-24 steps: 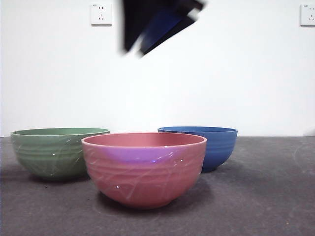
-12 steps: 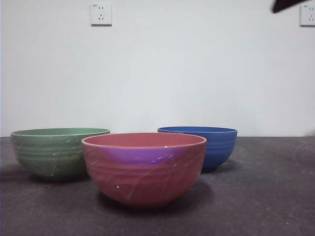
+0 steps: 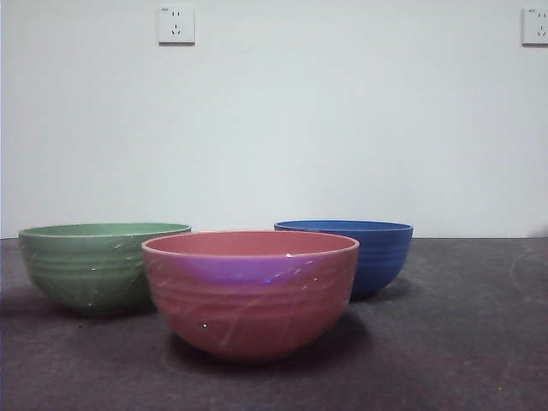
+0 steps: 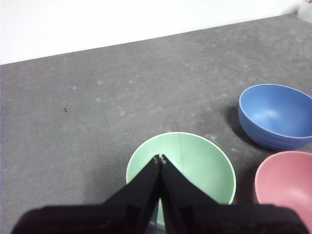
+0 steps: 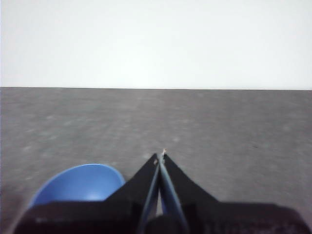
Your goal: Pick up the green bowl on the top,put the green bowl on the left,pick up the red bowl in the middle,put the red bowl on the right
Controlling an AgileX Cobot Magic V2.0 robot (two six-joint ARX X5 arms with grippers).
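The green bowl (image 3: 101, 264) stands upright on the table at the left, and it also shows in the left wrist view as the green bowl (image 4: 195, 165). In front, near the middle, sits the red bowl (image 3: 250, 291), empty; the left wrist view catches an edge of the red bowl (image 4: 287, 183). My left gripper (image 4: 160, 159) hovers above the green bowl with its jaws shut on nothing. My right gripper (image 5: 160, 155) is shut and empty, high over the table beside the blue bowl. Neither arm appears in the front view.
A blue bowl (image 3: 360, 253) stands behind and right of the red one; it shows as the blue bowl (image 4: 275, 114) and the blue bowl (image 5: 78, 187) in the wrist views. Dark grey table (image 3: 462, 342) lies to the right. A white wall with sockets (image 3: 175, 24) rises behind.
A dark arm at the top of the front view has risen and moved right until it left the picture. The three bowls have not moved.
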